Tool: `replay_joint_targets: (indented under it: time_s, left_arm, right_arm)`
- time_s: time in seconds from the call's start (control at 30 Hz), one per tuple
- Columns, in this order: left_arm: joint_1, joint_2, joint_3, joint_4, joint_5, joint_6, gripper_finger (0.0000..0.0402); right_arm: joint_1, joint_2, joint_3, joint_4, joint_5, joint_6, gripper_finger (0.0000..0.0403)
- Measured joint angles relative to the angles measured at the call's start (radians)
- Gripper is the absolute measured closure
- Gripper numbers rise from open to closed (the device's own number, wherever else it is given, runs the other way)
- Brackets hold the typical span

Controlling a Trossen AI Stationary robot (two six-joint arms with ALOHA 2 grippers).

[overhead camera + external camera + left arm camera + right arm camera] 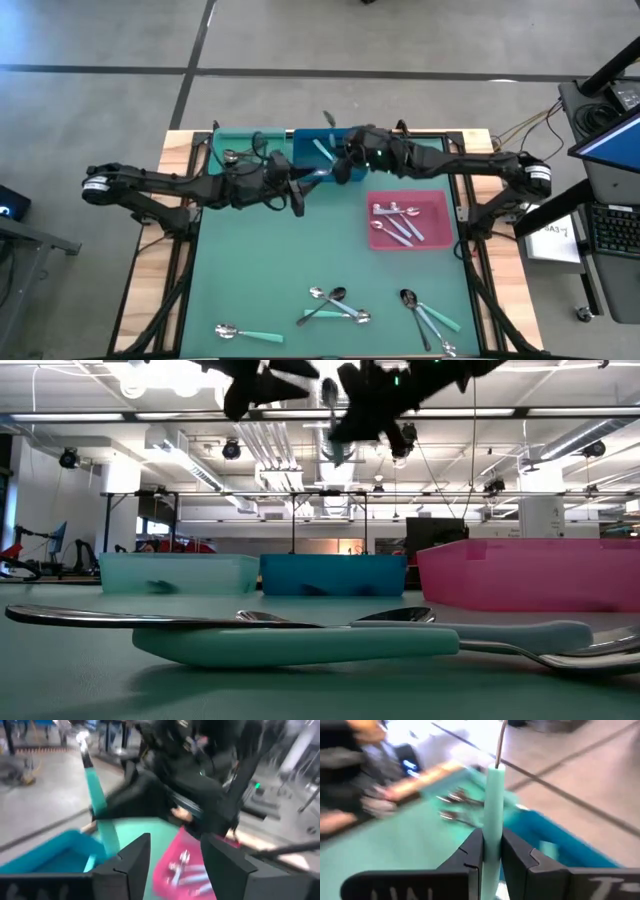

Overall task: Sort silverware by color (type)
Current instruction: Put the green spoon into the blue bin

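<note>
The left gripper (298,198) hangs with its fingers apart, holding nothing, beside the blue bin (310,152). To its right, the right gripper (490,851) is clenched on a turquoise-handled spoon (494,805) above this bin. More spoons (336,303) lie on the green mat (270,270), and silver ones (398,221) in the pink bin (440,205).

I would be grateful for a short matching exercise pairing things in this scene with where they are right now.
Things:
1. right claw
2. left claw
3. pink bin
4. blue bin

States:
A. holds shiny silver spoons
B. open, holding nothing
C. shut on a turquoise-handled spoon
D. under the right claw, with one turquoise handle inside

Pairs: 1-C, 2-B, 3-A, 4-D
</note>
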Motion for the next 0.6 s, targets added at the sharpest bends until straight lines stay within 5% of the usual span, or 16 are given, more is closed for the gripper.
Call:
replay_joint_targets:
  time_s: [0.3, 0.6]
  left_arm:
    - [-0.025, -0.002, 0.0, -0.223, 0.151, -0.085, 0.024]
    - [-0.085, -0.023, 0.0, -0.481, 0.175, -0.159, 0.0239]
  right_arm:
    - [-0.178, 0.153, -0.004, -0.05, 0.016, -0.189, 0.0368]
    - [-0.224, 0.351, 0.038, -0.087, -0.013, -0.226, 0.0368]
